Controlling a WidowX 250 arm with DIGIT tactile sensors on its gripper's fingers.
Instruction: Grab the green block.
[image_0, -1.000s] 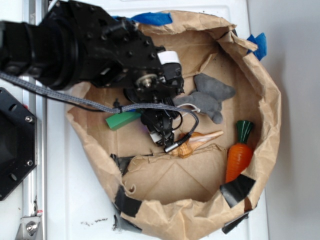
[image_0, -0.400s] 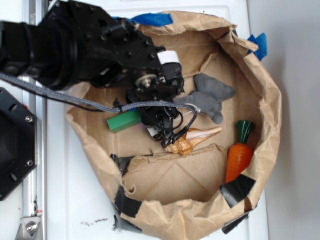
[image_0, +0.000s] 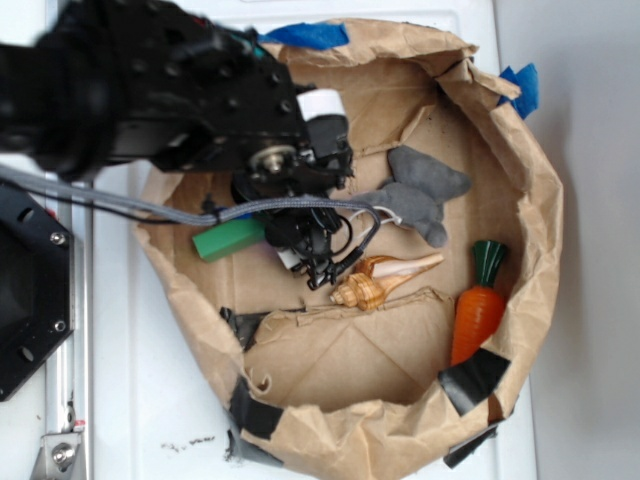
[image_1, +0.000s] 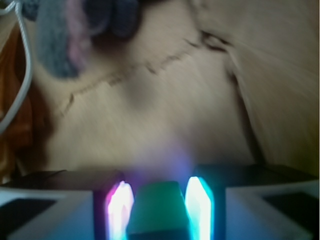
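Observation:
The green block (image_0: 226, 240) is a bright green slab that sticks out to the left from under the black arm, over the floor of the brown paper bag (image_0: 540, 230). The wrist view has the green block (image_1: 159, 207) sitting between the two glowing fingers, which press on both of its sides. My gripper (image_1: 159, 205) is shut on it. From outside, my gripper (image_0: 268, 236) is mostly hidden under the wrist and its cables. That view is motion-blurred.
A striped seashell (image_0: 383, 279) lies just right of the gripper. A grey plush toy (image_0: 421, 193) lies further back and an orange carrot (image_0: 478, 305) at the right wall. Crumpled bag walls ring the area, with black tape (image_0: 476, 377) at the front.
The arm has risen a little, and the green block has gone up with it. The seashell, first partly covered by the gripper, now shows fully.

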